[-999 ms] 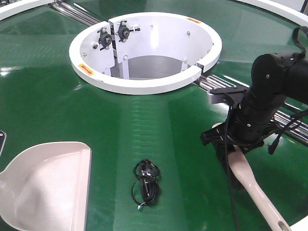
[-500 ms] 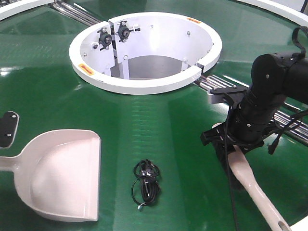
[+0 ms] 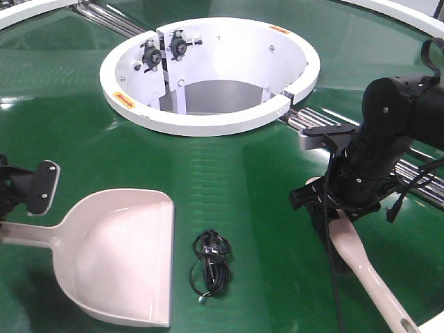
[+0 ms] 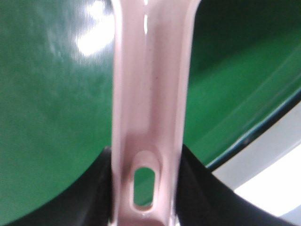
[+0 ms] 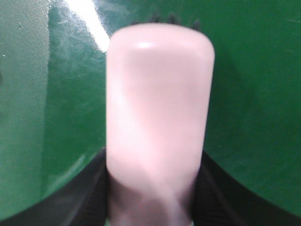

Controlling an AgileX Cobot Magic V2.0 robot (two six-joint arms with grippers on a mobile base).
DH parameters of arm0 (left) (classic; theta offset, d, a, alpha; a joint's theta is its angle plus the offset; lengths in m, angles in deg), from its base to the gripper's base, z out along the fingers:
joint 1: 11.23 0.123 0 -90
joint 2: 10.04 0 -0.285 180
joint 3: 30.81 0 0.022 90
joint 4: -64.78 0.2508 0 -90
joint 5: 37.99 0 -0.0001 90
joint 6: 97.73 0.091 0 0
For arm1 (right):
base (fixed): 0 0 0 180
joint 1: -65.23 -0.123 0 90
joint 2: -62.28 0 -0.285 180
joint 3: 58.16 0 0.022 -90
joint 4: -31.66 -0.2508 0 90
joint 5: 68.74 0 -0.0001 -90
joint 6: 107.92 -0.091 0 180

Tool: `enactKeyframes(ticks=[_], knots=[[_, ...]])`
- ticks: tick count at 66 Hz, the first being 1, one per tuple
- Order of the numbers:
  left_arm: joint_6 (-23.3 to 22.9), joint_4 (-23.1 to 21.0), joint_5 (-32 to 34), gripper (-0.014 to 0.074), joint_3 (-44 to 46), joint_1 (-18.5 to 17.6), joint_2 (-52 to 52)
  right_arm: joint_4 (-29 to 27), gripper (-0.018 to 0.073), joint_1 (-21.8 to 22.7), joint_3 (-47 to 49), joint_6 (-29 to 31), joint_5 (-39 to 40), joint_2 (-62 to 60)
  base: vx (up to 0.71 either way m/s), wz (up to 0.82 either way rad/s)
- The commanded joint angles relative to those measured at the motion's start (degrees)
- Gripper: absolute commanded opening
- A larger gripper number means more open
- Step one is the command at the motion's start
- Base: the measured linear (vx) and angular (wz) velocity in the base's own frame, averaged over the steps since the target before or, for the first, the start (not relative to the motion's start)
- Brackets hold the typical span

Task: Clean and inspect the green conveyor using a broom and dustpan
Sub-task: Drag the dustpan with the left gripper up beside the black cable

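Left gripper [image 3: 29, 198]: I am pinching the dustpan's handle [image 4: 149, 108], near the end with its oval hanging hole; my dark fingers [image 4: 94, 188] are pressing in on either side of it.
Dustpan [image 3: 118, 257]: the pale pinkish-beige scoop is reaching out from my left gripper toward my right one, with its flat front edge on the side farthest from my left gripper.
Right gripper [image 3: 331, 208]: I am clamping the broom [image 3: 368, 270], my dark fingers [image 5: 89, 188] closing on both sides of its pale, rounded body.
Broom: its thin handle is trailing away from my right gripper toward the lower right of the front view; in the right wrist view, dark bristle tips [image 5: 169, 20] are showing just past its rounded end.
Green conveyor [image 3: 243, 173]: the glossy belt is lying beneath both grippers and both tools.
White ring [image 3: 208, 121]: it is standing beyond both grippers, roughly between them and well apart from each.
Metal rollers [image 3: 312, 119]: they are running from the ring to a spot just behind my right gripper.
Black cable bundle [image 3: 210, 262]: it is lying on the belt between my grippers, just beside the dustpan's front edge and not touching it.
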Motion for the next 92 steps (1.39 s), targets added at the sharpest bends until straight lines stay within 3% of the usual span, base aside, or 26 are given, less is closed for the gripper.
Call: enactKeyframes(ticks=[1,37,92], knots=[[-0.7,-1.5,-1.7,-0.0023,1.7,-1.3,-1.6,0.1,-0.0006,0.0,1.7,0.1,0.2,-2.7,0.0,0.0],[-0.7,-6.8,-1.7,-0.0023,1.7,-1.9,-1.6,0.1,-0.0006,0.0,1.7,0.1,0.2,-2.7,0.0,0.0],[-0.7,-6.9,-1.7,-0.0023,1.8,-1.9,-1.7,0.1,-0.0006,0.0,1.7,0.2,0.2,-2.7,0.0,0.0]])
